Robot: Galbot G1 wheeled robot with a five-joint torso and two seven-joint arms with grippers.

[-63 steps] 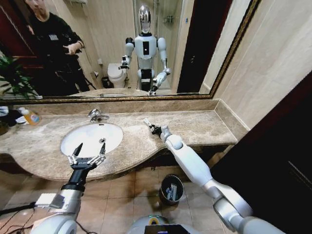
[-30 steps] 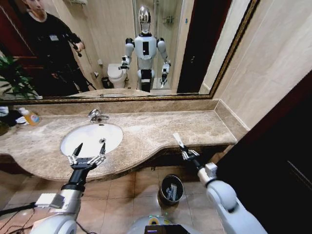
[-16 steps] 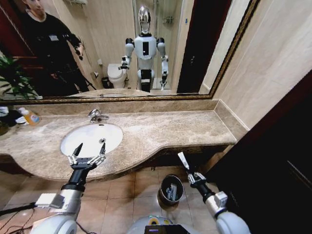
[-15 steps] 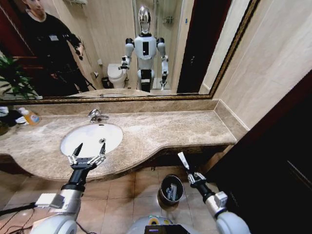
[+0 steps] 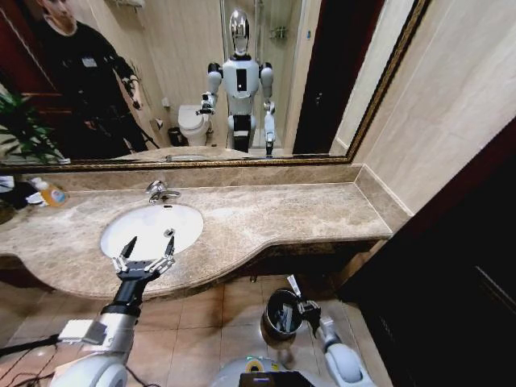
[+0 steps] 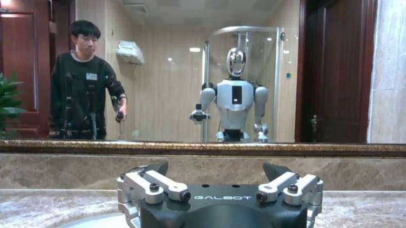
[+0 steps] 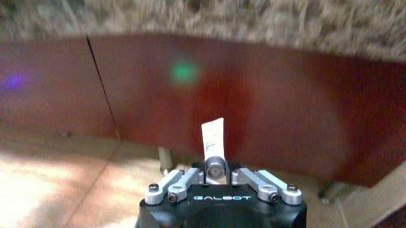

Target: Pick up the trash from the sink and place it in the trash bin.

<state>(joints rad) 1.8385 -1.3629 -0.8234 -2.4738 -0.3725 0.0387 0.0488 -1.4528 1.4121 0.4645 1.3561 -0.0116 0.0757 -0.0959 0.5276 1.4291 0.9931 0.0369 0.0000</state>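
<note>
Gripping a white tube (image 5: 293, 286) tight, the right claw (image 5: 303, 305) sits low by the floor, just right of the black trash bin (image 5: 282, 314) under the marble table (image 5: 266, 222). Over on the left, the left claw (image 5: 145, 256) hangs wide open above the near edge of the white sink (image 5: 153, 227).

"GALBOT" in white on black body of left gripper (image 6: 219, 183), same on right gripper (image 7: 216, 176). Print on held tube (image 7: 212, 137) too small to read.
</note>
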